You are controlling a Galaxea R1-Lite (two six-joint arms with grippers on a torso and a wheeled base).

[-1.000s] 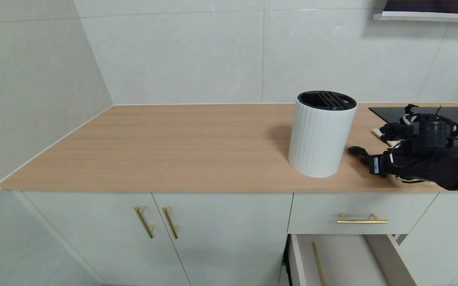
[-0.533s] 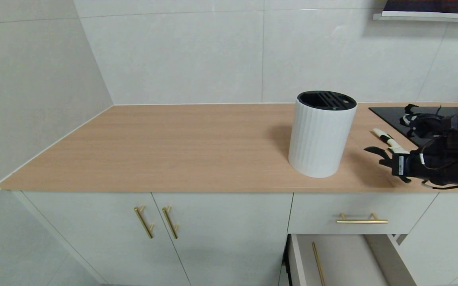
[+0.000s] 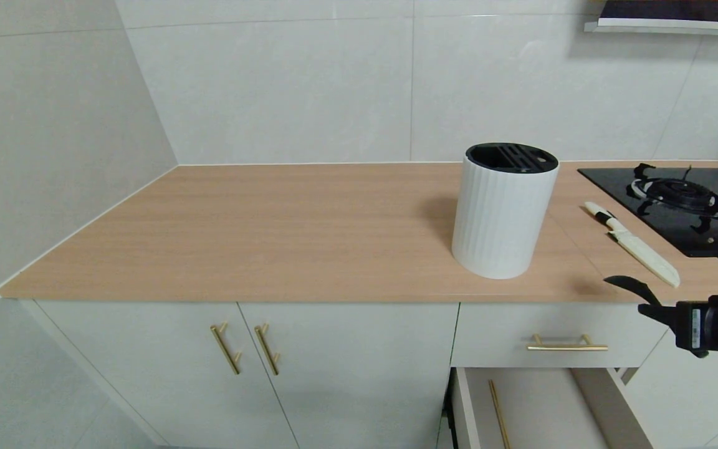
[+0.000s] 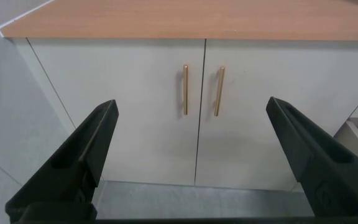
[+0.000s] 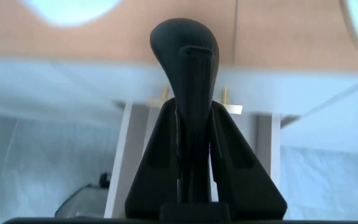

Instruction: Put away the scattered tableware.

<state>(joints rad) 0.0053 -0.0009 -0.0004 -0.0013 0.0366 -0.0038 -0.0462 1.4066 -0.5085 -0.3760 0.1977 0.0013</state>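
A cream knife [image 3: 634, 244] lies flat on the wooden countertop [image 3: 284, 231], between a white ribbed knife holder [image 3: 503, 215] with a black slotted top and the hob. My right gripper [image 3: 616, 281] hangs just off the counter's front edge, in front of the knife, clear of it. Its fingers are closed on a black object, as the right wrist view of the gripper [image 5: 184, 38] confirms. My left gripper [image 4: 191, 106] is open and empty, low in front of the cabinet doors [image 4: 201, 118].
A black gas hob [image 3: 677, 199] occupies the counter's right end. Under the counter a drawer [image 3: 533, 408] stands pulled out below my right gripper, with a thin gold stick [image 3: 499, 415] inside. Gold handles [image 3: 245, 349] mark the cabinet doors; tiled walls close the back and left.
My right arm drew back from beside the knife holder, moving right and out past the counter's front edge. The knife it had covered now lies in plain view.
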